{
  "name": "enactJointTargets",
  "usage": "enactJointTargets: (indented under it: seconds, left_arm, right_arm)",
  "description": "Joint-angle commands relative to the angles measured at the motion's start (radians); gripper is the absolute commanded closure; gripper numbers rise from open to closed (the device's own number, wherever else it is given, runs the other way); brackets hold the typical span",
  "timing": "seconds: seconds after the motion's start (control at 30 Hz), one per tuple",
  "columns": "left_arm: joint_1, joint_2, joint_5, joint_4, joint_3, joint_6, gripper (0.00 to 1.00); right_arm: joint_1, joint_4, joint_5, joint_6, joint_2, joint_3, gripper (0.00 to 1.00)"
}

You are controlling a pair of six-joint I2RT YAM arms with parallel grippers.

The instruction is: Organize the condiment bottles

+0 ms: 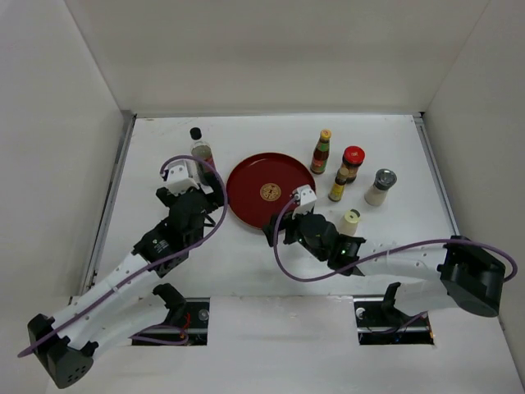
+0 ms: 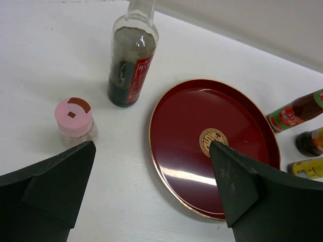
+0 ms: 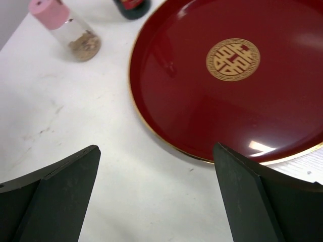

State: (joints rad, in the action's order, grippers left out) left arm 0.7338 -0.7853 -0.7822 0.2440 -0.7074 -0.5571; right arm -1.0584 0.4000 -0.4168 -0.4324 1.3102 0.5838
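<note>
The tall clear glass bottle (image 1: 197, 144) with a black cap stands left of the round red tray (image 1: 246, 201); it also shows in the left wrist view (image 2: 130, 60). A pink-capped jar (image 2: 74, 117) stands near it and also shows in the right wrist view (image 3: 64, 29); my left arm hides it in the top view. A yellow-capped bottle (image 1: 321, 152), a red-capped jar (image 1: 351, 164), a small yellow bottle (image 1: 337, 190), a silver-capped shaker (image 1: 381, 186) and a cream-capped jar (image 1: 350, 222) stand right of the tray. My left gripper (image 1: 199, 197) (image 2: 152, 151) is open and empty. My right gripper (image 1: 283, 228) (image 3: 156, 151) is open and empty at the tray's near edge.
The red tray (image 2: 171, 166) (image 3: 166, 116) holds nothing and has a gold emblem in its middle. White walls enclose the table at the back and both sides. Both arms' purple cables loop above the table near the tray.
</note>
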Motion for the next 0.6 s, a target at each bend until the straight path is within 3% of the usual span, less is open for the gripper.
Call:
enactJointTargets:
  seconds: [0.0, 0.2, 0.5, 0.53, 0.57]
  left_arm:
    - [-0.012, 0.053, -0.015, -0.037, 0.006, -0.007, 0.00]
    - [-0.052, 0.075, -0.017, -0.146, 0.040, 0.034, 0.00]
    - [-0.116, -0.044, -0.072, -0.330, -0.078, 0.178, 0.00]
    - [-0.135, -0.066, -0.066, -0.357, -0.099, 0.206, 0.00]
    - [-0.148, -0.087, -0.049, -0.379, -0.125, 0.229, 0.10]
  right_arm:
    - [-0.028, 0.063, 0.016, 0.026, 0.001, 0.050, 0.00]
    - [-0.061, 0.088, 0.018, 0.052, -0.029, 0.039, 0.00]
    - [-0.084, 0.204, 0.035, 0.084, -0.158, -0.042, 0.00]
    - [-0.085, 0.223, 0.047, 0.083, -0.175, -0.055, 0.11]
    - [-0.084, 0.240, 0.056, 0.083, -0.192, -0.064, 0.43]
